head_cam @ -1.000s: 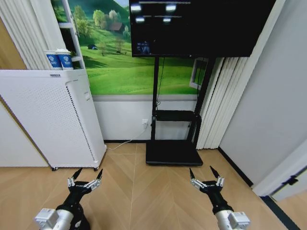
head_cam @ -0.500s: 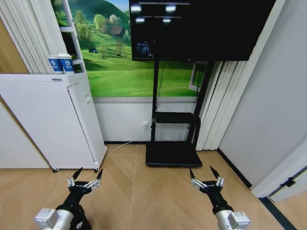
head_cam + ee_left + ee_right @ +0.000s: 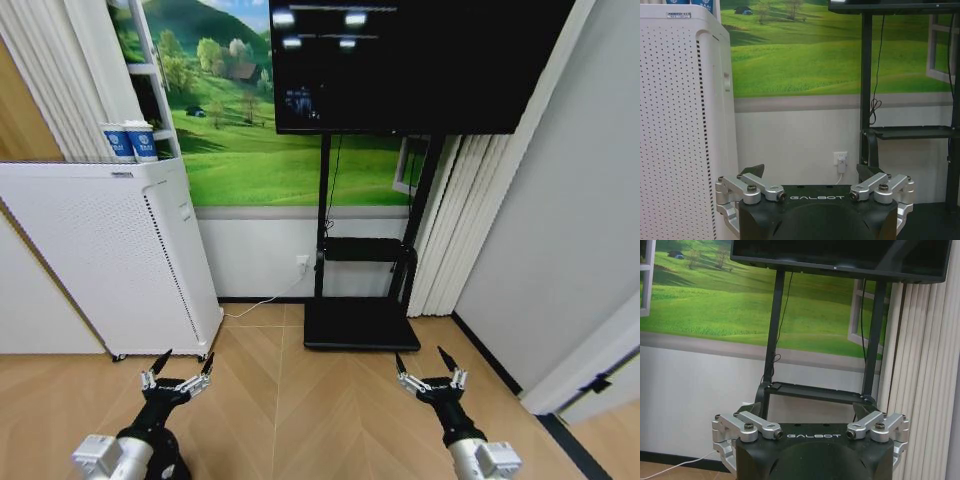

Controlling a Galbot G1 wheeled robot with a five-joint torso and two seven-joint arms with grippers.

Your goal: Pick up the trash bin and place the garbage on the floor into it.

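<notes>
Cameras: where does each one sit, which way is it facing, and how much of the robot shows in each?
Head view: on the head, looking forward and down at the TV stand, white perforated unit and floor; left gripper and right gripper low, open, empty.
Left wrist view: faces the wall over its own left gripper; white unit beside.
Right wrist view: faces the stand over its own right gripper.
Shared: meadow mural, TV stand.

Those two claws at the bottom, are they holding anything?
Nothing is held. The left gripper and right gripper both hang open and empty above the floor.
</notes>
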